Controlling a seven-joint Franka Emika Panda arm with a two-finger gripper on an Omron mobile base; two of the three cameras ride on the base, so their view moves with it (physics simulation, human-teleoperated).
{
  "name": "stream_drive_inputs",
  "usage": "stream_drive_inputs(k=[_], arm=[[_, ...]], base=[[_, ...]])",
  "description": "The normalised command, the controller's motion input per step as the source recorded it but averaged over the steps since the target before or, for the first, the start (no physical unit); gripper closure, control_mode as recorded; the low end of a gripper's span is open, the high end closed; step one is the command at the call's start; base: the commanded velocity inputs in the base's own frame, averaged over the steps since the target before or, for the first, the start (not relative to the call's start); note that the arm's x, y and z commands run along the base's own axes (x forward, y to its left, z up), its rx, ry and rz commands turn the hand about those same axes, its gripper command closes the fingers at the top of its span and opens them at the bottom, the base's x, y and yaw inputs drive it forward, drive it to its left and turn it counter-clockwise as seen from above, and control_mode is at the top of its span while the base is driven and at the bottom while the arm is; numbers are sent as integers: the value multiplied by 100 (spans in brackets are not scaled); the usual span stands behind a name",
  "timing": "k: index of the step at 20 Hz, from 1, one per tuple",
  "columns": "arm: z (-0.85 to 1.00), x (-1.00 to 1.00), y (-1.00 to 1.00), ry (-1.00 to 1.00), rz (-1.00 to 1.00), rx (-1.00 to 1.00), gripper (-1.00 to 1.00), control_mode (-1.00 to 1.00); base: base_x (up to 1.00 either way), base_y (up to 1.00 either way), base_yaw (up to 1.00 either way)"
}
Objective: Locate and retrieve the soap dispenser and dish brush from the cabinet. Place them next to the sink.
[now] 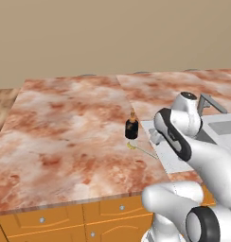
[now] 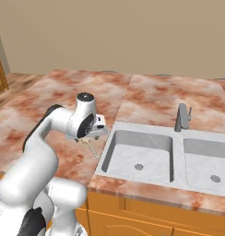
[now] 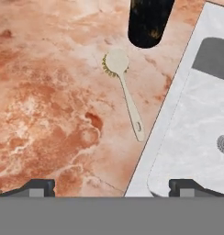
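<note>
Now I am seeing both items lying on the marble counter (image 1: 65, 142) just beside the sink (image 3: 196, 119), the dish brush (image 3: 125, 94) flat near the soap dispenser (image 1: 131, 126), so with jaws spread wide over nothing I am judging the task nearly finished, though the dispenser's top is getting cut off in the hand view

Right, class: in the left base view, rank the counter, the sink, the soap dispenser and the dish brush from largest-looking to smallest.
1. Counter, by far the widest.
2. Sink, partly hidden by the arm.
3. Soap dispenser.
4. Dish brush, thin; roughly as long as the dispenser is tall, so these two are close.
</note>
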Motion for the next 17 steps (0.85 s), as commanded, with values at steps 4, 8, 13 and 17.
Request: stream_drive_inputs(k=[4,8,13,17], arm=[[53,-54,0,0,-29,16,-100,-100],[23,-43,22,0,-25,-1,-100,-100],[6,-50,21,-4,-22,-7,-100,-100],[9,-47,12,-3,-22,-9,-100,-100]], base=[[0,0,0],[0,0,0],[0,0,0],[0,0,0]])
